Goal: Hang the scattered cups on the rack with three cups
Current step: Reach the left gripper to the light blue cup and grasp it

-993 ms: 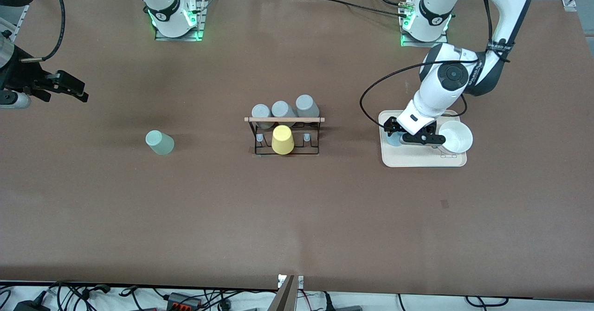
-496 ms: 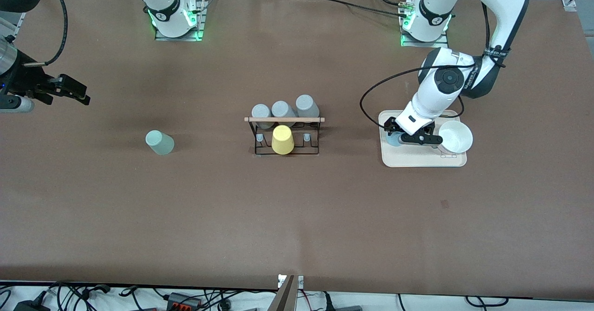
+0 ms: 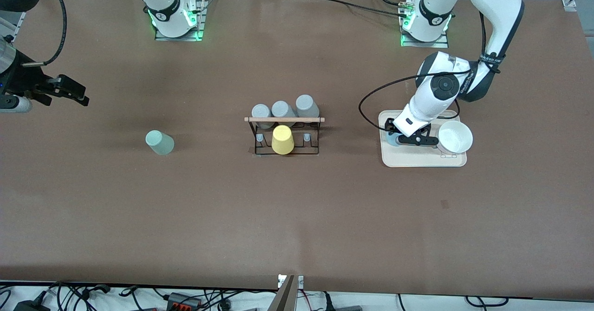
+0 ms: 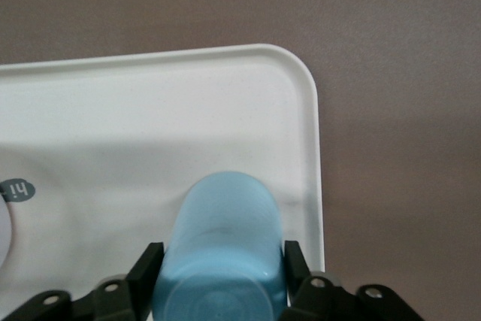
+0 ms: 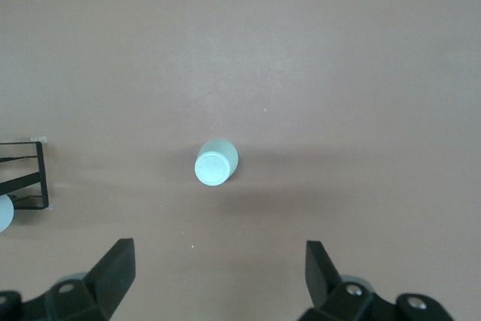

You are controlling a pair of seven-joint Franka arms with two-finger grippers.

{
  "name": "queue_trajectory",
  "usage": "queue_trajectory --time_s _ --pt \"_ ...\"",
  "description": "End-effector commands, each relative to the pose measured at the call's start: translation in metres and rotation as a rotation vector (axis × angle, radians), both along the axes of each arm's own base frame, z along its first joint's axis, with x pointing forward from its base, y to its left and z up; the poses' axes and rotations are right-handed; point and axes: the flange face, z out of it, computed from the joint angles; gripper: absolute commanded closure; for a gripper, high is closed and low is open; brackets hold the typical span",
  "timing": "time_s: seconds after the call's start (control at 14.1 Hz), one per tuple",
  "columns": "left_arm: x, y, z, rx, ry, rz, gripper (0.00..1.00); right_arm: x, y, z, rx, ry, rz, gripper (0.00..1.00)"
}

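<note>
A brown table (image 3: pixel 297 218) fills the view, with what look like cables (image 3: pixel 93 294) along its near edge.

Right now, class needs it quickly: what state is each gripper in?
Left gripper: closing around the light blue plastic tumbler on the cream tray.
Right gripper: open, empty, above the table near the mint green tumbler.

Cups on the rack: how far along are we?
Neither scattered cup is hung yet. The rack carries only three grey cups and a yellow cup. In progress: the left gripper has its jaws around the light blue cup on the cream tray, beside a white bowl. Left: the mint green cup sits on the table, with the right gripper open above it.
</note>
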Motion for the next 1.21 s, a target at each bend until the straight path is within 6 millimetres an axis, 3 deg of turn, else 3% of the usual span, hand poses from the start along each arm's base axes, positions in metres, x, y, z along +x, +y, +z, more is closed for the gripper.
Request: queue_trajectory --time_s 0.0,0.14,0.28,0.5,0.71,0.92,1.13 --pt "0.003 0.003 0.01 0.017 -0.025 -0.011 0.76 0.003 -0.001 0.001 -0.004 -0.005 0.001 0.0" --pt "0.005 0.005 0.018 0.031 -0.009 -0.009 0.79 0.003 -0.001 0.0 -0.005 0.003 0.002 0.0" --pt "0.017 0.005 0.043 0.05 -0.005 -0.004 0.79 0.003 -0.001 0.0 -0.005 0.002 0.012 0.0" --pt "0.054 0.0 0.104 0.098 0.068 0.006 0.79 0.001 0.001 0.004 -0.005 -0.004 0.016 0.0" --pt "0.072 -0.021 0.163 0.115 0.096 -0.007 0.79 0.0 0.001 0.006 -0.007 -0.004 0.018 0.0" --pt "0.073 -0.101 0.215 0.038 0.036 -0.051 0.82 0.0 0.002 0.006 -0.008 -0.004 0.02 0.0" --pt "0.072 -0.176 0.23 -0.013 0.0 0.029 0.82 0.0 0.002 0.006 -0.01 -0.003 0.02 0.0"
